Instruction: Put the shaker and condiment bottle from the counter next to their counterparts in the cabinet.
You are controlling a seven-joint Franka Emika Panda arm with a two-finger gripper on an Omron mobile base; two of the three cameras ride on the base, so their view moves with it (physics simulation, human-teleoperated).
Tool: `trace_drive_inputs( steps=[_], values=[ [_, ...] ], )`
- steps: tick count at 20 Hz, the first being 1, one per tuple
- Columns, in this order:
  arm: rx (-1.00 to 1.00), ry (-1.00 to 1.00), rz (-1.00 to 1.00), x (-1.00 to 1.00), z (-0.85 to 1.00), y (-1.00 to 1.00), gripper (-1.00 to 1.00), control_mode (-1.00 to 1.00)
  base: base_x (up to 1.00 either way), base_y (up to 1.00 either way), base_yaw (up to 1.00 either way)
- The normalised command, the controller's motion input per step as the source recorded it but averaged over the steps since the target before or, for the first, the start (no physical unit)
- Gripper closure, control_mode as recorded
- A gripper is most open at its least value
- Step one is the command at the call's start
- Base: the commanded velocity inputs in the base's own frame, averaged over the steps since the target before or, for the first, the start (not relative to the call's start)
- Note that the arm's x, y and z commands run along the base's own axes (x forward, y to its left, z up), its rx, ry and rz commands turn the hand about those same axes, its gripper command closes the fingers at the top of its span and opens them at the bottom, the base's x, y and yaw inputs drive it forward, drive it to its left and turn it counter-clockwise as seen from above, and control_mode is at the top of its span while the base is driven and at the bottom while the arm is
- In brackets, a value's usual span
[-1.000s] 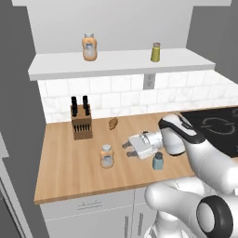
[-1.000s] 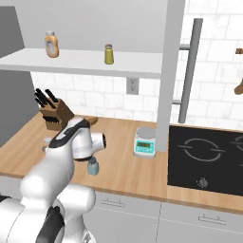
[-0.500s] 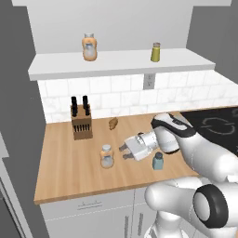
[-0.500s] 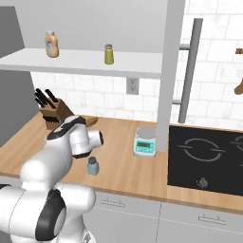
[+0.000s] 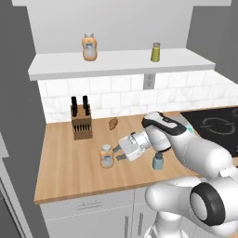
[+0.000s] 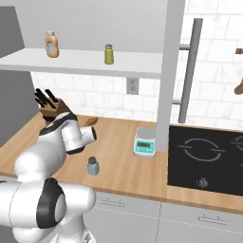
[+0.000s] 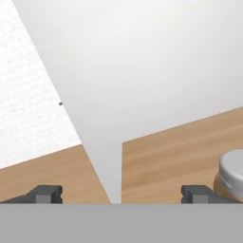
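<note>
Reach has swung left across the desk (image 5: 69,162) over the last second: our tool (image 5: 119,152) now sits just beside the bottle (image 5: 107,155), jaws wide apart and holding nothing. We judge a grasp is next. The shaker (image 5: 158,161) waits near the arm, untouched.

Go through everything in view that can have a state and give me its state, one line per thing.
gripper: open, held sideways beside the condiment bottle, holding nothing
condiment bottle: upright on the counter, capped
shaker: upright on the counter, untouched
orange bottle: upright on the cabinet ledge
yellow-green shaker: upright on the ledge
knife block: knives in
scale: nothing on it
</note>
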Motion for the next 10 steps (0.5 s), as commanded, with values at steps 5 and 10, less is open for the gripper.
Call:
trace_drive_inputs(
  steps=[5, 10],
  values=[
    [0.00, 0.00, 0.00, 0.00, 0.00, -0.24, -1.00, -1.00, 0.00, 0.00, 0.00],
    [0.00, 0.00, 0.00, 0.00, 0.00, -0.01, -1.00, -1.00, 0.00, 0.00, 0.00]
  ],
)
